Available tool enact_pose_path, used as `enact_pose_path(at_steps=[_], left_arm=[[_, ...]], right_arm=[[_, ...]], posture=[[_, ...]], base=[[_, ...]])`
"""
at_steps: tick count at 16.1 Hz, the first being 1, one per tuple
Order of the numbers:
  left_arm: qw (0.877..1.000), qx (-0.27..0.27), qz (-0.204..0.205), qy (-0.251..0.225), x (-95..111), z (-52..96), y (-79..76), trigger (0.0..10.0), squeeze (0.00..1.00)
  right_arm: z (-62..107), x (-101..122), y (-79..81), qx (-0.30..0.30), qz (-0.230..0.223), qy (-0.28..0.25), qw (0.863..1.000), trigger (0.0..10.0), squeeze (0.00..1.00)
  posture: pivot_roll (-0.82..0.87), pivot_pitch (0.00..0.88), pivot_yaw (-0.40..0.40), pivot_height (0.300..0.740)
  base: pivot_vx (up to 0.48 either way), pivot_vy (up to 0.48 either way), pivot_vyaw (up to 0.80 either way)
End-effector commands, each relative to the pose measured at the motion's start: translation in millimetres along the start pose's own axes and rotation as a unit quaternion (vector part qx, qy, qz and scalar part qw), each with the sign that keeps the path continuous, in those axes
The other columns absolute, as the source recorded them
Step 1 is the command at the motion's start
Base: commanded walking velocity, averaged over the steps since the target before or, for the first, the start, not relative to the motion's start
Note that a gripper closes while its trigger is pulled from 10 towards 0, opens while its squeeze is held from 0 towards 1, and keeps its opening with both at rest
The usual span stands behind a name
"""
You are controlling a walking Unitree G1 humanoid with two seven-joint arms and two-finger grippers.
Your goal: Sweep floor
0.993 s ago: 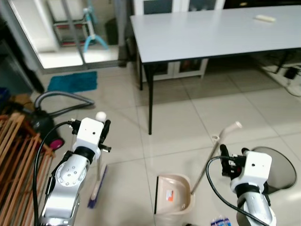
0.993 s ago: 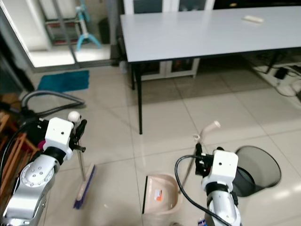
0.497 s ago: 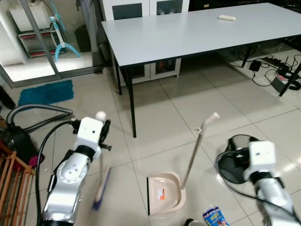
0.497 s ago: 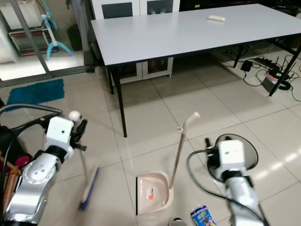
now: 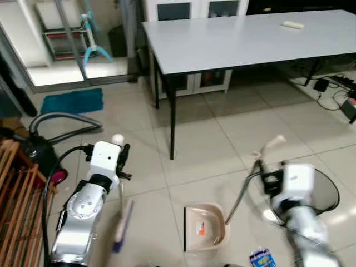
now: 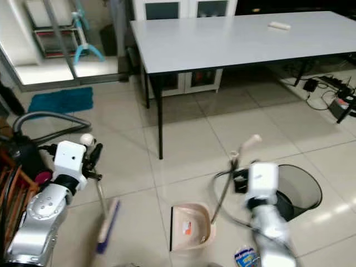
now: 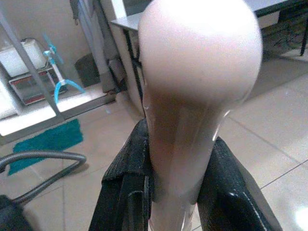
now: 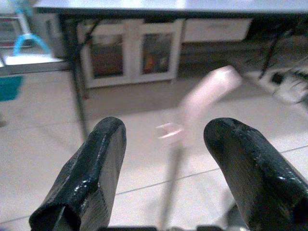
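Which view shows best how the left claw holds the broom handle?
The left wrist view: the black fingers press both sides of the broom handle under its rounded knob. The eye views show the left claw from above and the broom head down on the floor.

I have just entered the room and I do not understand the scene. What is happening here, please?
A humanoid robot is sweeping a tiled floor. Its left gripper is shut on the broom handle, with the broom head down on the tiles. Its right gripper is open and points at the handle of the standing dustpan, without holding it. A blue wrapper lies on the floor near the dustpan, and a round bin stands beside the right arm.
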State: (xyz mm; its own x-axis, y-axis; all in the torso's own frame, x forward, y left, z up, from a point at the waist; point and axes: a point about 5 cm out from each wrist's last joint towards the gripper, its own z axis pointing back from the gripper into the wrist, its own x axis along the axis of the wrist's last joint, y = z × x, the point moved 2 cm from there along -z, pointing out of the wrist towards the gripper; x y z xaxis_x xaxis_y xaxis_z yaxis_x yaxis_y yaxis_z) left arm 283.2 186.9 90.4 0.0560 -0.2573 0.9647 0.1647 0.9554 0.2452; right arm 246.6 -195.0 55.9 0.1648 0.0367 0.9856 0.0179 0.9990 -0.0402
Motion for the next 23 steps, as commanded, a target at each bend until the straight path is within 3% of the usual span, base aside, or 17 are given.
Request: enact_pose_path(at_steps=[1, 5, 9, 13, 16, 19, 23], left_arm=[[1.000, 0.001, -0.011, -0.018, 9.0, -4.8, -0.3, 10.0, 0.00], [1.000, -0.010, -0.016, -0.020, 11.5, -10.4, -2.9, 10.0, 0.00], [1.000, -0.007, -0.018, -0.017, 11.2, -11.3, -2.5, 10.0, 0.00], [1.000, 0.013, -0.018, -0.013, 11.0, -13.3, 1.0, 10.0, 0.00], [0.999, 0.039, 0.012, -0.011, 12.6, -13.4, 4.7, 10.0, 0.00], [0.998, 0.059, 0.000, -0.006, 11.4, -13.0, 7.4, 10.0, 0.00], [0.998, 0.052, 0.016, -0.016, 13.9, -16.1, 4.8, 10.0, 0.00]], right_arm=[[1.4, 6.9, -5.5, -0.013, -0.002, -0.010, 1.000, 10.0, 0.00], [8.6, 3.2, -4.1, -0.035, -0.015, 0.005, 0.999, 10.0, 0.00], [3.8, 0.9, -6.6, -0.051, -0.032, 0.036, 0.998, 10.0, 0.00], [-1.0, 4.5, 5.6, -0.031, 0.023, 0.032, 0.999, 10.0, 0.00], [-4.3, 5.9, 0.9, -0.039, 0.020, 0.034, 0.998, 10.0, 0.00], [-7.8, 11.9, 0.8, -0.039, 0.029, 0.021, 0.999, 10.0, 0.00], [-9.7, 16.2, -1.5, -0.054, 0.009, 0.014, 0.998, 10.0, 0.00]], posture=[[-0.04, 0.020, 0.054, 0.740], [-0.05, 0.023, 0.067, 0.740], [-0.05, 0.022, 0.064, 0.740], [-0.04, 0.011, 0.056, 0.740], [-0.04, 0.000, 0.035, 0.740], [-0.04, 0.000, 0.036, 0.740], [-0.05, 0.000, 0.035, 0.740]], base=[[0.000, 0.341, 0.00], [0.000, 0.377, 0.00], [0.000, 0.388, 0.00], [0.000, -0.339, 0.00], [0.000, -0.160, 0.00], [0.000, 0.000, 0.00], [0.000, 0.000, -0.13]])
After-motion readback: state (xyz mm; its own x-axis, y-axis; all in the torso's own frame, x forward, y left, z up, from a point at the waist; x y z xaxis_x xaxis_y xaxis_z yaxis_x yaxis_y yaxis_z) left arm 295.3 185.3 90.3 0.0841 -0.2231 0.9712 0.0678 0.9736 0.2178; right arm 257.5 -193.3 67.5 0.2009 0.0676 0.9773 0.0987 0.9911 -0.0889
